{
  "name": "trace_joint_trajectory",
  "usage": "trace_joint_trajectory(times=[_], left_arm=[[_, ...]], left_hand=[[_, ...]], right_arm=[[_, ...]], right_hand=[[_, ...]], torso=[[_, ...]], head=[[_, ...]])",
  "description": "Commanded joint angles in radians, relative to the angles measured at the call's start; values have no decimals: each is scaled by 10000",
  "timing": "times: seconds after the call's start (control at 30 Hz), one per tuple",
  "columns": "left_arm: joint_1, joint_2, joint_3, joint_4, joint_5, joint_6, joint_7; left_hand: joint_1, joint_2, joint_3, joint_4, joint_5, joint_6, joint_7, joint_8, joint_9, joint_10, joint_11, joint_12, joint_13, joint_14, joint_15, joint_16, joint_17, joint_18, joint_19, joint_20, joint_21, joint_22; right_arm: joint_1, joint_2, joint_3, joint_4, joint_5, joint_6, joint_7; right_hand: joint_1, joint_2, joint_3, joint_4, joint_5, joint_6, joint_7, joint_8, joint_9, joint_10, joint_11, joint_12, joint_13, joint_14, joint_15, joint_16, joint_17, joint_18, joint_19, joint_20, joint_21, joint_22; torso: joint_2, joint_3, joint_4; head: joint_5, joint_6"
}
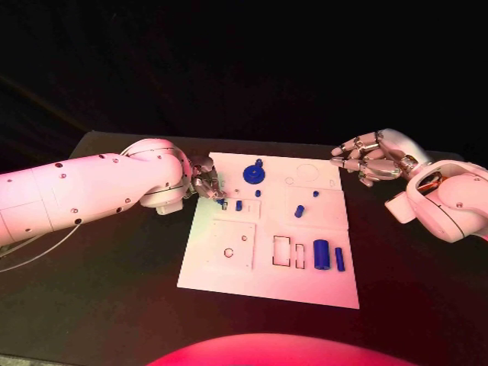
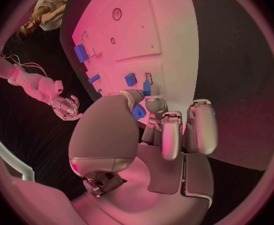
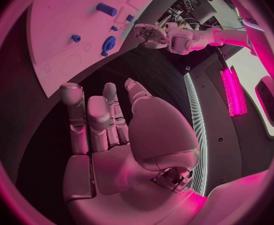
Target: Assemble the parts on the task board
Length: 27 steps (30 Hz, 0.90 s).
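Head view. I see the flat white rectangular task board (image 1: 268, 259) at centre frame on the matte black bench (image 1: 112, 305). My silver left hand (image 1: 208, 183) sits at the board's upper-left edge, fingertips drawn together over a small blue part (image 1: 222, 203); I judge it is pinching that part to seat it there. The blue gear-shaped part (image 1: 253, 174) lies top centre and the blue cylinder (image 1: 321, 254) at lower right, near the cut-outs. My silver right hand (image 1: 370, 158) hovers off the board's upper-right corner, fingers curled in on nothing, probably parked clear.

Left wrist view. The left hand's fingertips (image 2: 154, 105) meet on the small blue part (image 2: 139, 111) at the board (image 2: 168, 30) edge.

Right wrist view. The right hand (image 3: 118, 135) is empty, fingers straighter here and close side by side, over dark bench; the board (image 3: 62, 30) sits upper left. The room behind is dark.
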Motion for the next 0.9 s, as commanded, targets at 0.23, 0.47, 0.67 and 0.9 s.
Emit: trace_joint_trajectory(times=[0.23, 0.47, 0.67, 0.9], left_arm=[[-58, 9, 5, 125, -258, -457, 21], [-99, 79, 6, 99, -345, -441, -22], [-143, 159, 6, 28, -381, -377, -56], [-240, 249, 6, -42, -496, -333, -85]], left_hand=[[-15, -69, 2042, -1951, 23, 49, -45, 45, 21, 115, -30, 66, 24, 1016, -80, 65, 2457, -188, 84, -2, 36, 131], [-15, -69, 2042, -1951, 23, 49, -45, 45, 21, 115, -30, 66, 24, 1016, -80, 65, 2457, -188, 84, -2, 36, 131], [-44, -89, 2084, -1950, 19, 57, -51, 56, 26, 132, -36, 75, 33, 1017, -86, 66, 2459, -188, 86, -9, 37, 131], [-47, -92, 2088, -1950, 19, 58, -52, 57, 27, 133, -37, 76, 34, 1017, -86, 66, 2459, -188, 86, -9, 37, 131]], right_arm=[[-10, -4, 4, 5, -84, -7, 76], [-18, 0, 4, 2, -84, 5, 82], [-27, -3, 4, 5, -84, 9, 87], [-31, -9, 4, 12, -84, 10, 93]], right_hand=[[-107, 13, 10, 40, 45, -41, 12, 52, -14, 43, 21, 8, -13, 56, 33, -46, 13, 130, 86, 8, -34, -12], [-107, 13, 10, 40, 45, -41, 12, 52, -14, 43, 21, 8, -13, 56, 33, -46, 13, 130, 86, 8, -34, -12], [-123, 30, 12, 65, 53, -44, 11, 59, -18, 41, 19, 16, -23, 57, 34, -55, 15, 131, 90, 8, -48, -18], [-123, 30, 12, 65, 53, -44, 11, 59, -18, 41, 19, 16, -23, 57, 34, -55, 15, 131, 90, 8, -48, -18]], torso=[[4, 6, -13], [11, 7, -12], [10, 3, -9], [7, 3, -20]], head=[[7, -13], [15, -37], [5, -59], [-4, -84]])
